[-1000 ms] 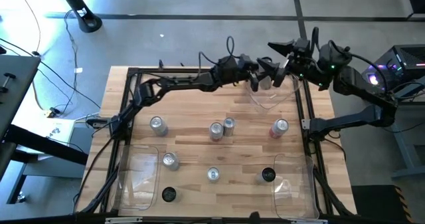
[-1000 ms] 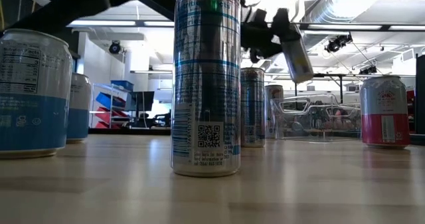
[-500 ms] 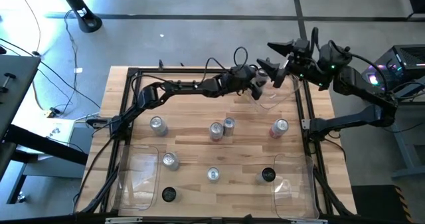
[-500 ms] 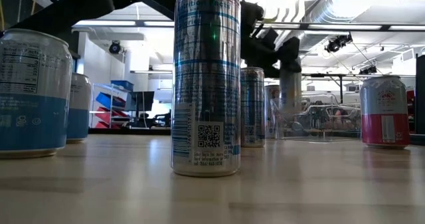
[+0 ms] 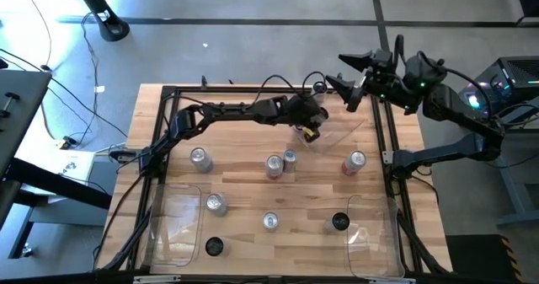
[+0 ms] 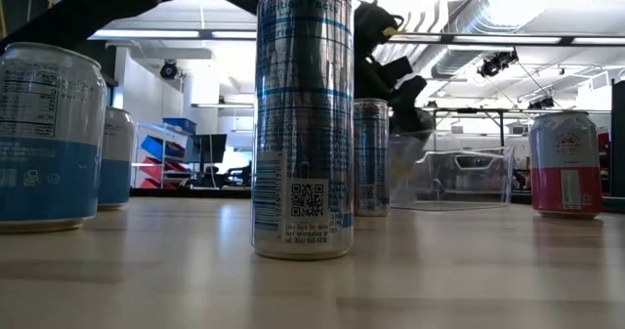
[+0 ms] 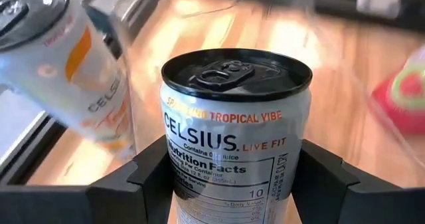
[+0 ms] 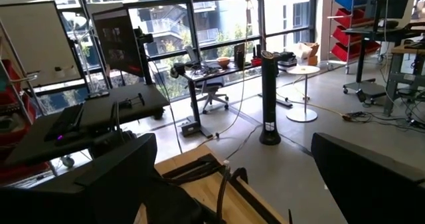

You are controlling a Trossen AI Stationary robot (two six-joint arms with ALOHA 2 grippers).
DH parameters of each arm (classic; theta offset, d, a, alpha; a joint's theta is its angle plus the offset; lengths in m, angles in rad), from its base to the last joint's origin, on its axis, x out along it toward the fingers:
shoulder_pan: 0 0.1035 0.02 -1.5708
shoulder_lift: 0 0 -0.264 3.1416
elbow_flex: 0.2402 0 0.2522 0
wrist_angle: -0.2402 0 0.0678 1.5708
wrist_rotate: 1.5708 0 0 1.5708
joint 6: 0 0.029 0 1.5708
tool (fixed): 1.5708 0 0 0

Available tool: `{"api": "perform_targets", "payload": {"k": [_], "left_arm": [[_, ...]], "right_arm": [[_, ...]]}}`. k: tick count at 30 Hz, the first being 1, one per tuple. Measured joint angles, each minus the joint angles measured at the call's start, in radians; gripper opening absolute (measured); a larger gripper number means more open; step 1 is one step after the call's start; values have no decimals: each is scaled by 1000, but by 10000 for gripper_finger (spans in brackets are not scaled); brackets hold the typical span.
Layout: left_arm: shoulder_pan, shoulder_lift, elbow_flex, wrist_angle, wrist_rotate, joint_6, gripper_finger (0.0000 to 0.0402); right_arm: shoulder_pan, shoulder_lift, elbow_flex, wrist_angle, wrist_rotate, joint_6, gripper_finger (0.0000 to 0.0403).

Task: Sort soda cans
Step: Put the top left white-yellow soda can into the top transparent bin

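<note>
Celsius can (image 7: 236, 134), black-topped, sits clamped in the left gripper (image 5: 308, 125) at the table's 12 o'clock, at the clear bin (image 5: 341, 125). Lower it upright inside before letting go. Right gripper (image 5: 358, 80) waits wide, 1 o'clock.

Free: bare surface (image 5: 244, 141) between left arm and can row | Obstacles: two cans (image 5: 281, 162) touching mid-surface; pink can (image 5: 354, 161) near right rail; clear bin (image 5: 337, 125) at far edge; front bins (image 5: 178, 225) flanking four cans (image 5: 269, 222).
</note>
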Motion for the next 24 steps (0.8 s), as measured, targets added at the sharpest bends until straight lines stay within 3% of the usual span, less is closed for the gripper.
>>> {"api": "perform_targets", "payload": {"k": [11,24], "left_arm": [[35,-73,0,-245,-62,143,218],[69,-113,0,-440,-86,92,218]], "right_arm": [[38,0,0,0,-23,24,396],[92,0,0,0,3,21,396]]}}
